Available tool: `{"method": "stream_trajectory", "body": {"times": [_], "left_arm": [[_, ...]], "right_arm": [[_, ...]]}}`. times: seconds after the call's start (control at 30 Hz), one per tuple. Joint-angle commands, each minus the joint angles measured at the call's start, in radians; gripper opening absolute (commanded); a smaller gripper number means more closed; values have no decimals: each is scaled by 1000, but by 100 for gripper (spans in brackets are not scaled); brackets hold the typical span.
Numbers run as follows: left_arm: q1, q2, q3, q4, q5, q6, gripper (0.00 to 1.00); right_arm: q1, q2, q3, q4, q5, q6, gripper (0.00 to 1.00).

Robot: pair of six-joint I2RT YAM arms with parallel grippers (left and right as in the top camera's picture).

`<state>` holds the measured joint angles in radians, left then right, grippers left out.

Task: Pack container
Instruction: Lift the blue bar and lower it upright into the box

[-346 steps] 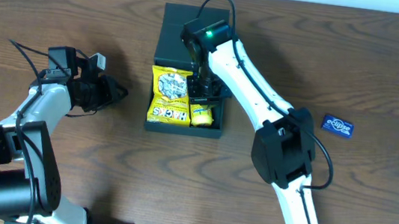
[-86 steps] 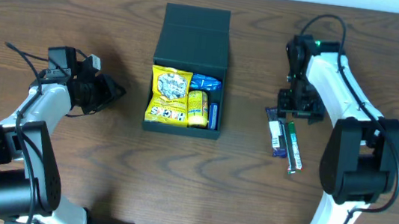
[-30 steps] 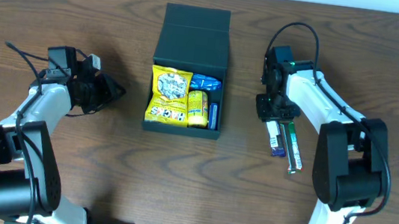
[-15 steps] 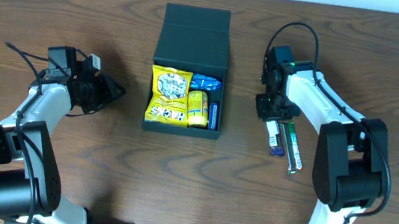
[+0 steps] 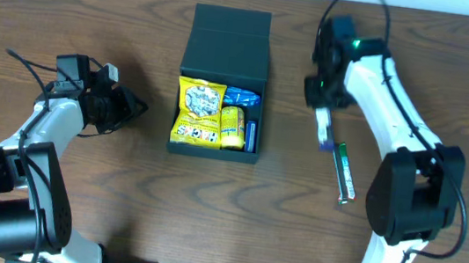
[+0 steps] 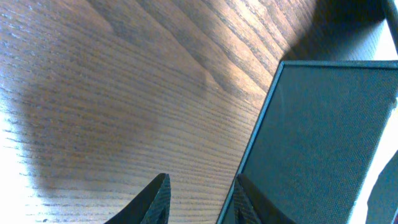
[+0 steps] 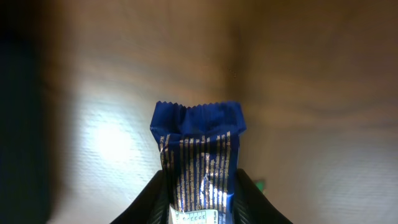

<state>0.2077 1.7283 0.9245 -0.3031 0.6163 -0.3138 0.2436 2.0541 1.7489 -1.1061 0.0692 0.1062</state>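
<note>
The container [image 5: 214, 151] is a dark box at the table's middle, its flap lid [image 5: 230, 35] lying open toward the back. Inside lie a yellow snack packet [image 5: 199, 110], a smaller yellow packet [image 5: 233, 127] and a blue packet [image 5: 243, 97]. My right gripper [image 5: 321, 97] hangs to the right of the container, shut on a blue wrapped bar [image 5: 323, 131] that is lifted off the table. In the right wrist view the blue bar [image 7: 199, 155] sticks out past the right gripper [image 7: 199, 190]. My left gripper [image 5: 134, 107] stands open and holds nothing, left of the container [image 6: 323, 137].
A green wrapped bar [image 5: 345, 172] lies on the wood to the right of the container, below the right gripper. The left gripper [image 6: 200, 194] points at the container's left wall, with bare table under it.
The right gripper has closed on the blue bar and lifted it up and toward the back, away from the green bar. The left arm has not moved.
</note>
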Motion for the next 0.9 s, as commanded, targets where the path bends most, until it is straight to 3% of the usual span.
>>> {"method": "stream_trajectory", "body": {"times": [0.0, 0.17, 0.47, 0.87], "left_arm": [[2, 11, 23, 0, -13, 10, 35], [2, 11, 23, -2, -13, 4, 34], [2, 11, 23, -10, -13, 2, 34], [2, 11, 23, -11, -13, 2, 34]], "right_arm": [[35, -6, 163, -32, -49, 40, 6], [126, -6, 293, -49, -105, 126, 1], [336, -6, 299, -111, -103, 302, 1], [380, 20, 244, -119, -79, 521, 1]]}}
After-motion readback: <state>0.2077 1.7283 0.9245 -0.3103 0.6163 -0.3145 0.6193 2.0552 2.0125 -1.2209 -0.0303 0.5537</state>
